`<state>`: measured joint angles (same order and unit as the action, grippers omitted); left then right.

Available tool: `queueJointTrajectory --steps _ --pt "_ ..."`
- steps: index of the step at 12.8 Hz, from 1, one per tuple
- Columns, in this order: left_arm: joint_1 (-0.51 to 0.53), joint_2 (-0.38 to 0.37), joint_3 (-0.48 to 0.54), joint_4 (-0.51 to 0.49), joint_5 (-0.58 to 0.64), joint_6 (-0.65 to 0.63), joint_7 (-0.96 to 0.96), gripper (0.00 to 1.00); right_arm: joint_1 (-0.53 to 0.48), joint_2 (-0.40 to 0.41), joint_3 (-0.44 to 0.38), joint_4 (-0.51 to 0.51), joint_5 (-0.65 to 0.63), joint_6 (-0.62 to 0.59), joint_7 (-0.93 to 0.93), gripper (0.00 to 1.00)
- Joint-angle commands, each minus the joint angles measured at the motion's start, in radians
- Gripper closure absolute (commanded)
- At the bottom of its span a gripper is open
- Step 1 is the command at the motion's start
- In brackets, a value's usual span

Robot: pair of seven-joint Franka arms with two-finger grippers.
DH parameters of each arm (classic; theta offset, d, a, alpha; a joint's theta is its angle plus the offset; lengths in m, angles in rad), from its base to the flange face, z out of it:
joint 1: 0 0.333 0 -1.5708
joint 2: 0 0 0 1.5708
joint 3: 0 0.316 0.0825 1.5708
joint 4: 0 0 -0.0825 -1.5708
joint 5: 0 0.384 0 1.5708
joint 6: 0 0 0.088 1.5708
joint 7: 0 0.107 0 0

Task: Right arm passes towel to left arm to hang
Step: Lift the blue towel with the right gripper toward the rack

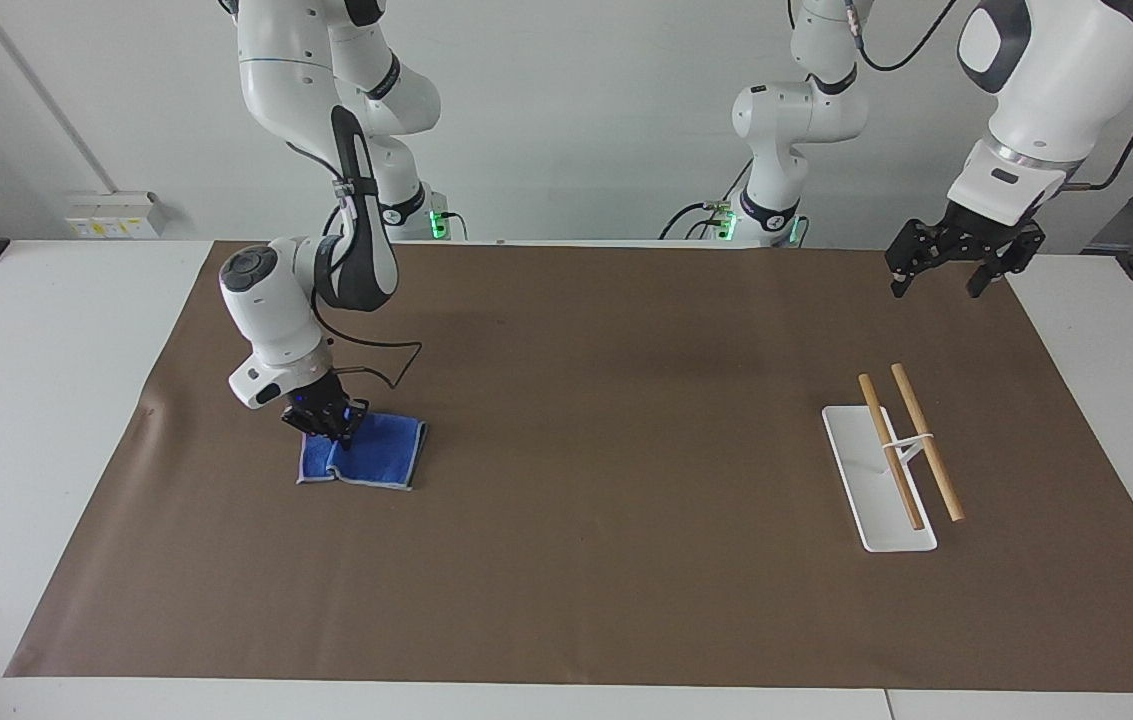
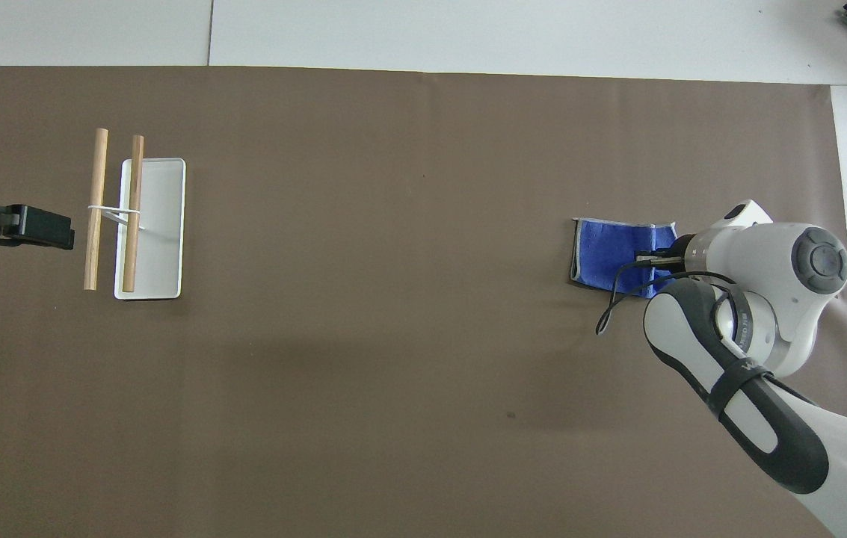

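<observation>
The right gripper [image 1: 331, 425] has its fingers closed on the bunched towel [image 1: 371, 455]; the waiting left gripper [image 1: 938, 276] hangs with fingers spread, over the tabletop [image 1: 606, 420].

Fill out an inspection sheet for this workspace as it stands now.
Surface: brown mat on a white table.
Job's things: towel bunched; rod rack toward the left arm's end.
Clutter: nothing seen.
End effectors: right end effector shut on the towel; left end effector open, waiting over the mat's edge.
Cables: black cable looping from the right wrist.
Surroundings: white wall, socket box.
</observation>
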<state>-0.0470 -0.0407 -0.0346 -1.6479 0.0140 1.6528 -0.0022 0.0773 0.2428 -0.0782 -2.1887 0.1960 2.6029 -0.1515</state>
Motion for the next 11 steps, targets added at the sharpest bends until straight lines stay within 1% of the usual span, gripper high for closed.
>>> queueJointTrajectory --steps 1,3,5,8,9,11 --pt "0.009 -0.008 -0.007 -0.009 0.017 -0.005 -0.002 0.00 0.016 -0.032 0.008 0.079 0.029 -0.126 0.024 1.00" --pt "0.009 -0.008 -0.007 -0.009 0.017 -0.005 -0.002 0.00 0.016 -0.068 0.015 0.139 0.029 -0.213 0.033 1.00" --pt "0.009 -0.008 -0.007 -0.009 0.017 -0.004 -0.004 0.00 0.018 -0.095 0.031 0.177 0.029 -0.250 0.032 1.00" --pt "0.009 -0.008 -0.007 -0.009 0.017 -0.004 -0.004 0.00 0.016 -0.103 0.109 0.268 0.037 -0.320 0.036 1.00" --pt "0.009 -0.008 -0.007 -0.009 0.017 -0.004 -0.002 0.00 0.016 -0.103 0.132 0.294 0.075 -0.326 0.038 1.00" --pt "0.009 -0.008 -0.007 -0.009 0.017 -0.004 -0.004 0.00 0.016 -0.103 0.158 0.328 0.248 -0.328 0.043 1.00"
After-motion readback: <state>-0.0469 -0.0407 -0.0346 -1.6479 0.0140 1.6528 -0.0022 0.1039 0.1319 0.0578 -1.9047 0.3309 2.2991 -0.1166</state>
